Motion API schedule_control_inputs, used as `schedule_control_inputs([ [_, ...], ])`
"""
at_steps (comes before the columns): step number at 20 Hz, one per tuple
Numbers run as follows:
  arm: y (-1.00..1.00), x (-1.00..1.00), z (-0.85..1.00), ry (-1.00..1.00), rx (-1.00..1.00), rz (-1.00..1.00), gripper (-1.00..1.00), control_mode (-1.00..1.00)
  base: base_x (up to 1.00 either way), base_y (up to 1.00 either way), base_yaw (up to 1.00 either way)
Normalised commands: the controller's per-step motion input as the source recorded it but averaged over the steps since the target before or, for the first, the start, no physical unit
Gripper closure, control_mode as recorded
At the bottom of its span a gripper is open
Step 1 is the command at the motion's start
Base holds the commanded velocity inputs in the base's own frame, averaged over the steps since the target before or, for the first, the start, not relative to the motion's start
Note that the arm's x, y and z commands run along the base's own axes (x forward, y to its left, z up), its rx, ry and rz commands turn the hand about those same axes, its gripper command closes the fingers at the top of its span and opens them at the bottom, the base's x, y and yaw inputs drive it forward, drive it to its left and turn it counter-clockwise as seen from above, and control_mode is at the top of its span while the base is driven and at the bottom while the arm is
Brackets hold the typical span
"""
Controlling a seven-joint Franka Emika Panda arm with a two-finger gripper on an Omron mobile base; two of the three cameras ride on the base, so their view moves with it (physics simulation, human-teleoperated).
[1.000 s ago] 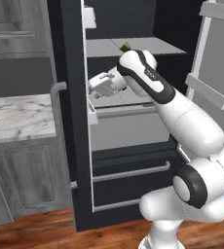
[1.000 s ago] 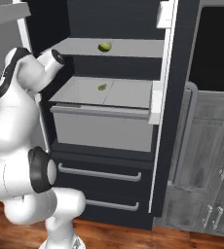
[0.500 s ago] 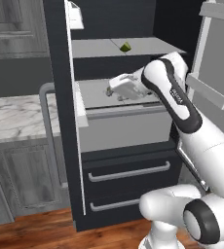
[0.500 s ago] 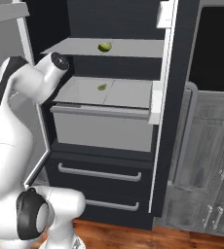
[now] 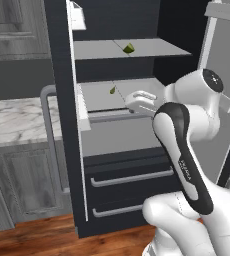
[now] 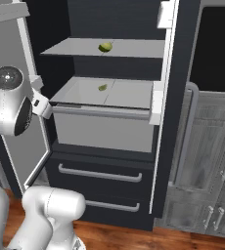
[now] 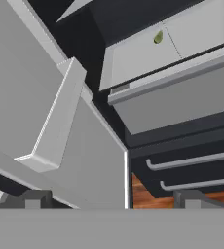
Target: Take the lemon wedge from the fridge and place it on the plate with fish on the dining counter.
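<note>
The fridge (image 6: 109,161) stands open, so its pale grey shelves can be reached from the front. The lemon wedge (image 6: 102,87) lies on the lower shelf (image 6: 129,95), a little above the centre of the right base view; in the hand view it is small, near the top edge, right of the middle. A rounder green fruit (image 6: 104,47) sits on the upper shelf, and I think it is not the target. The gripper (image 5: 139,100) is in the centre of the left base view, just in front of the lower shelf edge, with its 2 fingers spread wide and nothing between them, ready for a grasp. The wedge is not yet touched. The hand looks sideways at the door bin (image 7: 55,116), so it must turn to the wedge
</note>
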Motion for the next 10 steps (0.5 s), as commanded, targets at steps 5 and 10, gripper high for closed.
schedule_control_inputs([
  [5,-0.85,-0.53,0.23,0.34,-0.26,-0.39,-1.0,-1.0,0.0,0.0,0.0],
  [10,-0.68,-0.03,0.17,0.37,-0.21,-0.11,-1.0,-1.0,0.0,0.0,0.0],
])
